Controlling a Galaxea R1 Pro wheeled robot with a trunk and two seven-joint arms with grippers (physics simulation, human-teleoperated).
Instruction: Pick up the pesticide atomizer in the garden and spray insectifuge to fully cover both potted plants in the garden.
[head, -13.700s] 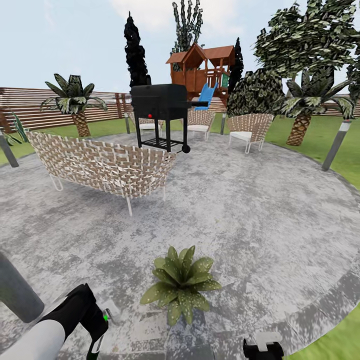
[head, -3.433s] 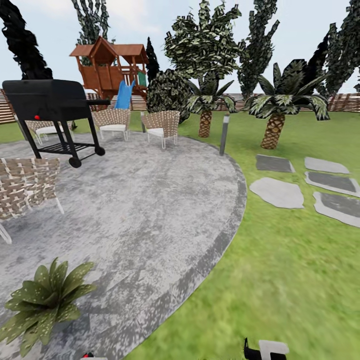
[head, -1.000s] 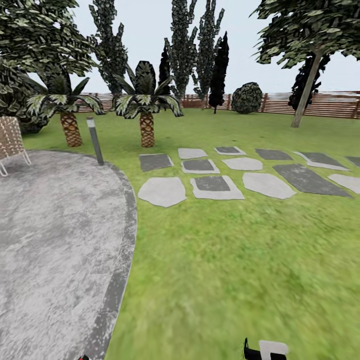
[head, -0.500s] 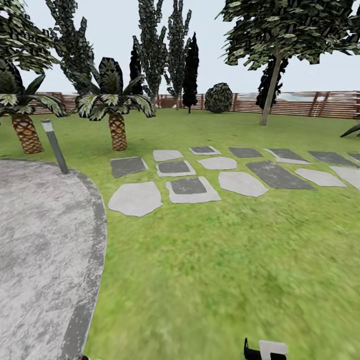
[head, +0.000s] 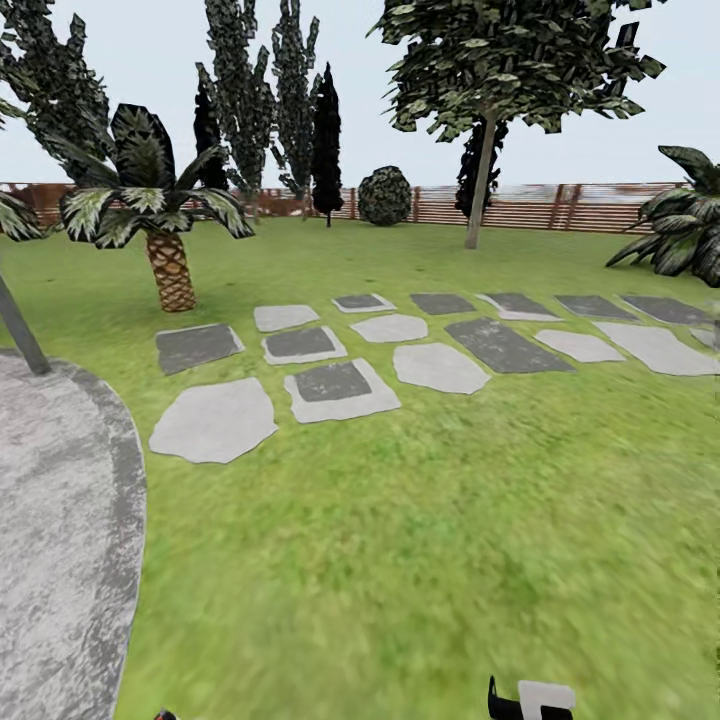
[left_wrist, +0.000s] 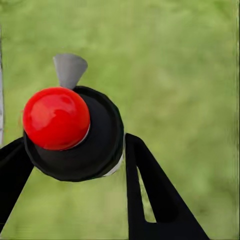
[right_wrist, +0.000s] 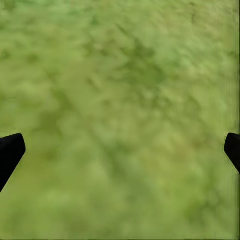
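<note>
My left gripper (left_wrist: 75, 172) is shut on the pesticide atomizer (left_wrist: 80, 145), a dark round bottle with a red ball top (left_wrist: 56, 117) and a grey nozzle, held over grass. A red speck of its top (head: 163, 715) peeks in at the head view's lower edge. Over bare lawn my right gripper (right_wrist: 120, 152) is open, its black fingertips wide apart; its white-and-black body (head: 530, 700) shows low in the head view. The garden lawn (head: 430, 540) spreads ahead. The potted plants are out of view.
Grey stepping stones (head: 340, 385) cross the lawn ahead. The round paved patch (head: 50, 540) curves along the left, with a grey post (head: 20, 335) at its rim. A palm (head: 160, 220), a tree (head: 480, 180), a large shrub (head: 690, 225) and the slatted fence (head: 560, 205) stand beyond.
The head view has swung right: paved patch, palms and stepping stones slid left, and a potted plant, chairs and grill seen earlier left the picture. Both grippers keep their place in it.
</note>
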